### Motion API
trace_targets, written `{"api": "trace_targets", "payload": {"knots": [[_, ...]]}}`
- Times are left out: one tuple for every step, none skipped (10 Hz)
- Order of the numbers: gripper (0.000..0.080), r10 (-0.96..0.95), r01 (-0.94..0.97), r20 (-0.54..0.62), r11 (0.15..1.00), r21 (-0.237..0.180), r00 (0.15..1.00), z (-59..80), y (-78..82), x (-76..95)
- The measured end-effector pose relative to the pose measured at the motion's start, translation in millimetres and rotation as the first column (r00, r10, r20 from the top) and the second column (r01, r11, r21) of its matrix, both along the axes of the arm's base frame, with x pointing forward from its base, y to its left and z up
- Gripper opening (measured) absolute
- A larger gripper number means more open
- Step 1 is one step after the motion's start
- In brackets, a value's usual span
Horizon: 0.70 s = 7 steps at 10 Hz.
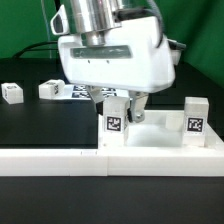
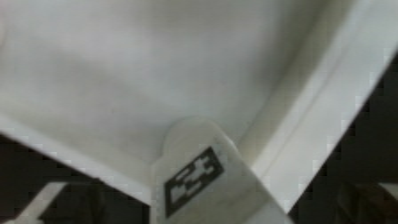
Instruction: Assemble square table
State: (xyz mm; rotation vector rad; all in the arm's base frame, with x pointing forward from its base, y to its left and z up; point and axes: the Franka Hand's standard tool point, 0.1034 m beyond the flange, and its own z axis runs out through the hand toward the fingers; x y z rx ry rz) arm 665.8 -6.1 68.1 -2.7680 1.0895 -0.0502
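Spread fingers (image 1: 137,103) straddle an upright leg (image 1: 115,121) on the square table slab (image 1: 155,140).
Likely light, stiff, slick plastic; pinch the leg's flat sides between the fingers.

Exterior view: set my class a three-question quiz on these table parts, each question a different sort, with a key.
1. Count: how many legs stand on the square slab?
2. True or false: the claw is clamped on a leg lying on the black table.
3. Choose: the two loose legs lie A) on the slab, B) on the black table toward the exterior view's left, C) in the claw.

Key: 1. Two. 2. False: it is open, astride a leg standing on the slab. 3. B.
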Motion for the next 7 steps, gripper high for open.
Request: {"api": "trace_targets", "payload": {"knots": [[0.0649,0.171,-0.17,0.016,0.985,-0.034,0.985,1.1,-1.5,1.2],[0.0649,0.233,-0.232,0.018,0.972,-0.043,0.972,0.4,-2.3,1.3],[0.0526,0.152,-0.152,0.009,0.988,-0.032,0.988,0.1,-1.8,1.1],[0.0387,0.158,-0.158,0.009,0.987,-0.035,0.987,-0.1,-2.3,1.0],[0.0387,0.137,-0.137,0.007,0.99,-0.031,0.991,-0.2,-2.1,1.0],[0.029,0.076,-0.076,0.0,0.997,-0.026,0.997,-0.2,-2.6,0.9],[0.029,0.01,-0.01,-0.008,1.0,-0.02,1.0,-0.2,-2.6,1.0]]}}
